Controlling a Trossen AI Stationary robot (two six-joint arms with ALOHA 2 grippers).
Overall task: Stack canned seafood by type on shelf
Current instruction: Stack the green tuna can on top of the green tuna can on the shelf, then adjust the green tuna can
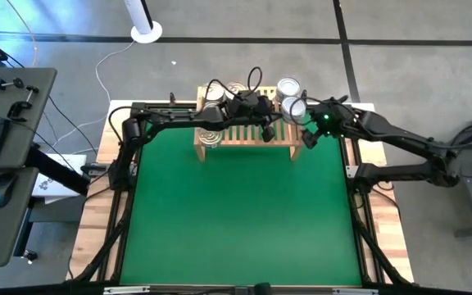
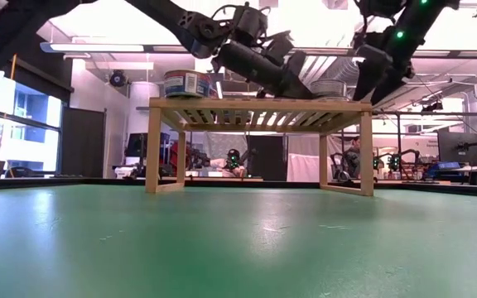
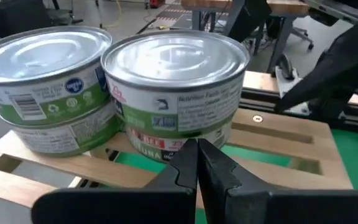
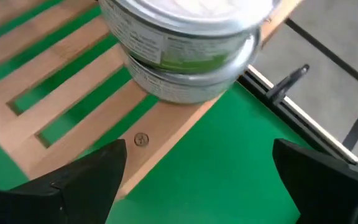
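On the wooden shelf [image 1: 248,135] at the far edge of the green mat [image 1: 240,213], silver-topped tuna tins [image 3: 173,93] stand in 2-high stacks at its right end, the left gripper [image 3: 197,171] pinched shut before them and the right gripper [image 4: 197,171] spread wide, holding nothing.

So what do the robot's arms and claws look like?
Both arms are dark, jointed and thin, with black cables looping over them. The left claw has two black wedge-shaped fingers. The right claw has two chunky black fingers, and small green lights glow on the right arm's wrist.
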